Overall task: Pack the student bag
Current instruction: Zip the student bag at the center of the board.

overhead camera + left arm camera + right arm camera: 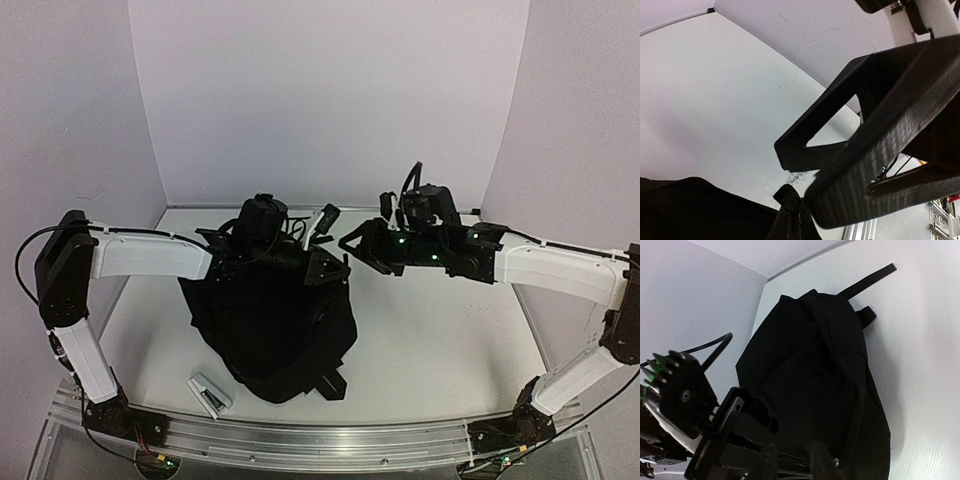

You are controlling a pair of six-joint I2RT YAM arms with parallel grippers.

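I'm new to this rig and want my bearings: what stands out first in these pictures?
The big black bag dominates, slumped left of centre on the table. Both arms converge at its far edge, with the left claw at the bag's top and the right claw close beside it. A small grey item lies alone near the front edge, left of the bag.

White table (450, 340), pale lilac walls (330, 100)

A lab test booth: plain white walls (330, 90), white table (440, 340), aluminium mounting rail (330, 445).
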